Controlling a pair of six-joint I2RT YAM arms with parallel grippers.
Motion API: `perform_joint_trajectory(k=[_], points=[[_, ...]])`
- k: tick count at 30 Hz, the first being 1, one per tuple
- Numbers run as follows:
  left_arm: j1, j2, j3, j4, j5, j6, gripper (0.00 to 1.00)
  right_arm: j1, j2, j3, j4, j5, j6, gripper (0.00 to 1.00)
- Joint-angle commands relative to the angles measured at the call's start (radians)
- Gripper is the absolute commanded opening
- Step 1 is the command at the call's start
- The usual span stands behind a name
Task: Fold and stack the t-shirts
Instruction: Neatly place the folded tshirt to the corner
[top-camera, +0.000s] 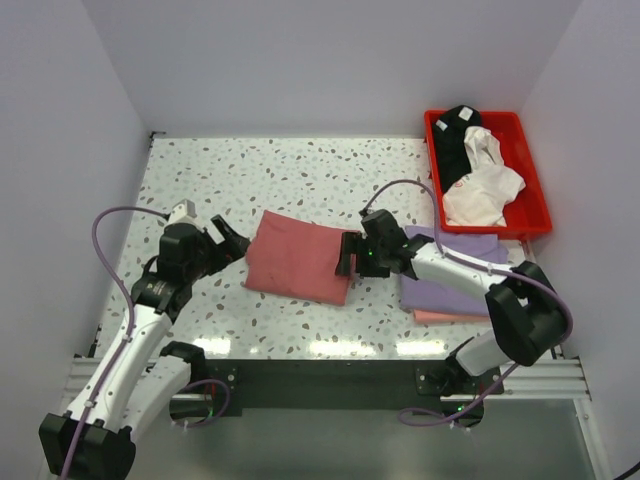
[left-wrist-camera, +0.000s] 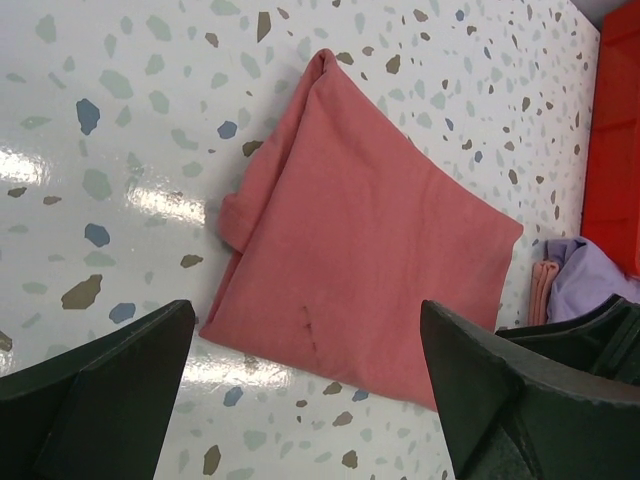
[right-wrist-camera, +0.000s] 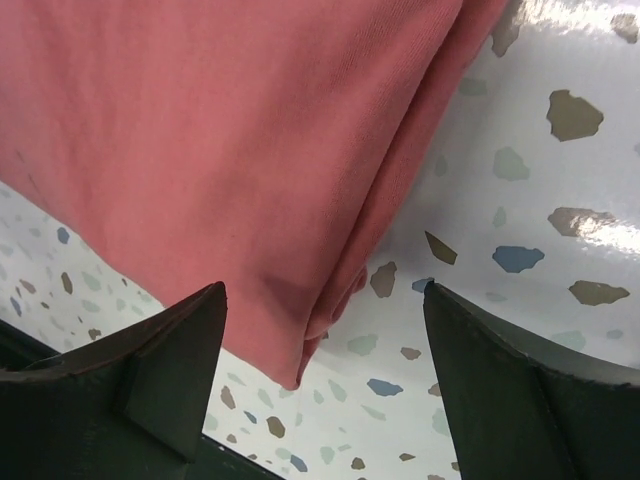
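A dusty red t-shirt (top-camera: 298, 262) lies folded in the middle of the table; it also shows in the left wrist view (left-wrist-camera: 370, 240) and the right wrist view (right-wrist-camera: 210, 150). My left gripper (top-camera: 232, 243) is open and empty just left of it. My right gripper (top-camera: 347, 254) is open and empty at its right edge, jaws straddling the folded corner. A folded lavender shirt (top-camera: 455, 282) lies on a pale pink one (top-camera: 440, 317) at the right, under my right arm. White (top-camera: 485, 185) and black (top-camera: 457, 140) shirts lie crumpled in the red tray (top-camera: 537, 205).
The red plastic tray stands at the back right corner. White walls enclose the speckled table (top-camera: 300, 180) on three sides. The arm bases and a metal rail run along the near edge.
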Motion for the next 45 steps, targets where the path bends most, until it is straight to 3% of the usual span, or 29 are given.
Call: perform_joint_trajectory(k=[1, 14, 21, 26, 27, 29, 34, 40, 45], points=[[0.007, -0.003, -0.016, -0.007, -0.002, -0.005, 1.0, 0.031, 0.031, 0.039, 0.02, 0.092, 0.042, 0.8], [0.007, 0.005, -0.028, 0.008, 0.032, 0.009, 1.0, 0.074, 0.205, 0.091, 0.071, 0.155, 0.063, 0.62], [0.007, 0.007, -0.034, 0.016, 0.047, 0.012, 1.0, 0.112, 0.294, 0.148, 0.043, 0.242, 0.059, 0.48], [0.007, 0.003, -0.031, 0.008, 0.04, 0.018, 1.0, 0.152, 0.33, 0.193, -0.029, 0.339, -0.01, 0.15], [0.008, 0.005, -0.031, 0.007, 0.037, 0.017, 1.0, 0.16, 0.328, 0.212, -0.04, 0.343, -0.038, 0.05], [0.007, 0.008, -0.031, 0.002, 0.03, 0.018, 1.0, 0.167, 0.316, 0.249, -0.116, 0.398, -0.102, 0.0], [0.008, 0.007, -0.022, -0.007, 0.014, 0.021, 1.0, 0.17, 0.204, 0.289, -0.389, 0.481, -0.17, 0.0], [0.007, 0.005, -0.017, -0.009, 0.012, 0.021, 1.0, 0.17, 0.075, 0.312, -0.69, 0.697, -0.161, 0.0], [0.008, 0.014, -0.017, -0.013, 0.012, 0.023, 1.0, 0.169, -0.014, 0.349, -0.794, 0.809, -0.203, 0.0]])
